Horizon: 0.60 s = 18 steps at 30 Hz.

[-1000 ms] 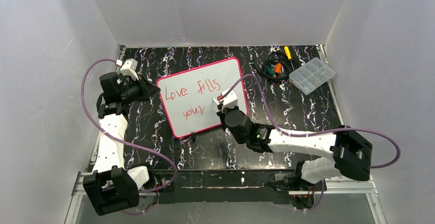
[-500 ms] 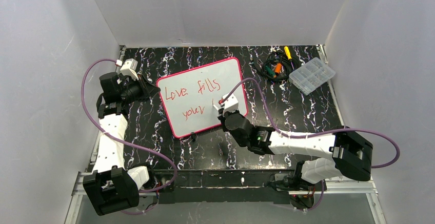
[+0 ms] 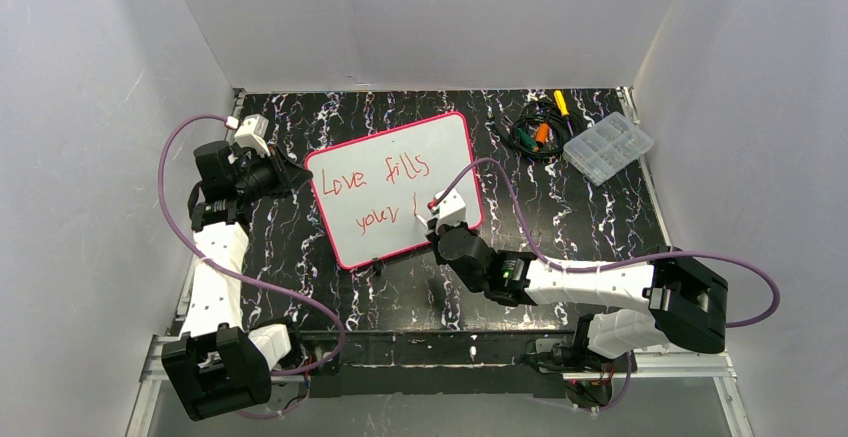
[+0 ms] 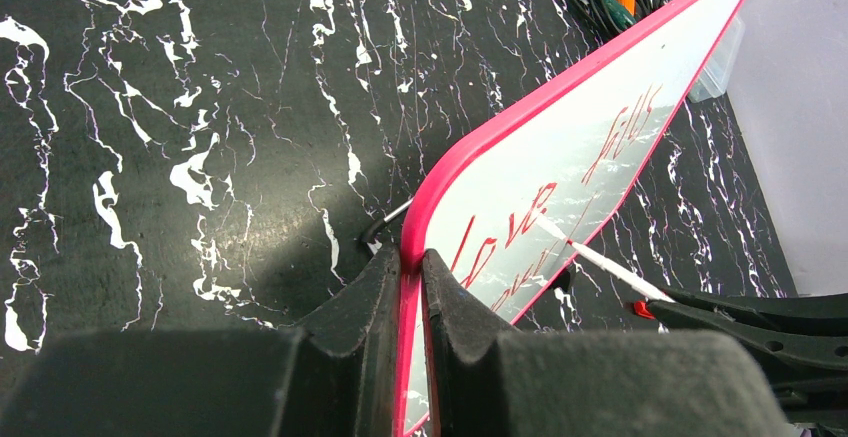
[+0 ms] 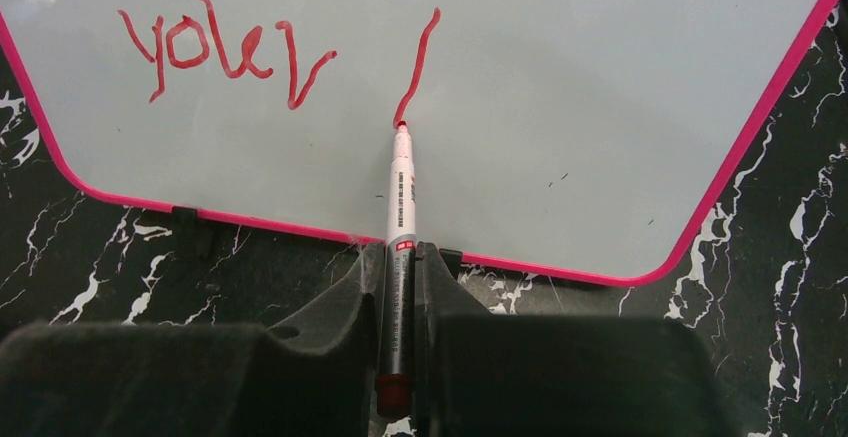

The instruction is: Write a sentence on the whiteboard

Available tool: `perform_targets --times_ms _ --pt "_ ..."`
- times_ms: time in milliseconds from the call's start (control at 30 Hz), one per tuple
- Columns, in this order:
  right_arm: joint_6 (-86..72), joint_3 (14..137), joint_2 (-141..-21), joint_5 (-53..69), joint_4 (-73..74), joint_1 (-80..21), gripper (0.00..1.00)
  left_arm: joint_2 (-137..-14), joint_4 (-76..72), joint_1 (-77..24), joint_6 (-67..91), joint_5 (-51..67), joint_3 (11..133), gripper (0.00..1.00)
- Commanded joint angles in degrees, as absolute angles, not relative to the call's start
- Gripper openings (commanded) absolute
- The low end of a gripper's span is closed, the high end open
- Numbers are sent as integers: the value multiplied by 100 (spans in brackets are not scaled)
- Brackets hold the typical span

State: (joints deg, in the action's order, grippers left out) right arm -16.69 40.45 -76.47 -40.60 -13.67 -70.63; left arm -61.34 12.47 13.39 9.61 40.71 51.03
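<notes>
The whiteboard (image 3: 440,147) with a pink-red rim lies tilted on the black marble table. Red writing (image 3: 368,177) on it reads "Love fills" and below "your", followed by one upright stroke (image 5: 418,62). My left gripper (image 4: 408,267) is shut on the whiteboard's rim (image 4: 470,147) at its left corner. My right gripper (image 5: 400,257) is shut on a white marker with a red tip (image 5: 401,182); the tip touches the board at the foot of the stroke. In the top view the right gripper (image 3: 440,219) sits at the board's lower right edge.
A clear plastic compartment box (image 3: 608,147) stands at the back right. A tangle of cables and small tools (image 3: 540,127) lies beside it. Grey walls close in the table on three sides. Purple cables loop from both arms.
</notes>
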Motion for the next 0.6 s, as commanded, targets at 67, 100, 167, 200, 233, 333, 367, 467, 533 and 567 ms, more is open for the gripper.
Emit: perform_targets --times_ms 67,100,167,200,233,333,367,467,533,567 --pt "-1423 4203 -7650 -4706 -1884 -7022 1 -6020 1291 1337 949 4180 5036 2" --pt "-1393 4209 -7655 -4726 -1925 -7022 1 -6023 1284 1337 949 4180 5036 2" --pt "-1348 4231 -7662 -4775 -1950 -7022 1 -6021 1290 1342 949 4181 5038 2" --pt "-1333 4236 -7669 -4799 -1947 -7022 1 -6017 1284 1338 954 4179 5036 2" --pt "-1328 4240 -7672 -4819 -1936 -7022 1 -6012 1286 1339 957 4182 5036 2" --pt "-1334 4236 -7673 -4843 -1863 -7022 1 -6012 1285 1344 950 4179 5036 2" --pt "-1354 4236 -7673 -4846 -1817 -7022 1 -6012 1290 1338 951 4182 5036 2" --pt "-1450 4216 -7664 -4831 -1624 -7022 1 -6012 1291 1340 951 4182 5036 2" --pt "-1563 4188 -7656 -4781 -1499 -7022 1 -6007 1287 1336 949 4183 5036 2" --pt "-1617 4159 -7653 -4744 -1444 -7022 1 -6012 1284 1336 949 4184 5036 2"
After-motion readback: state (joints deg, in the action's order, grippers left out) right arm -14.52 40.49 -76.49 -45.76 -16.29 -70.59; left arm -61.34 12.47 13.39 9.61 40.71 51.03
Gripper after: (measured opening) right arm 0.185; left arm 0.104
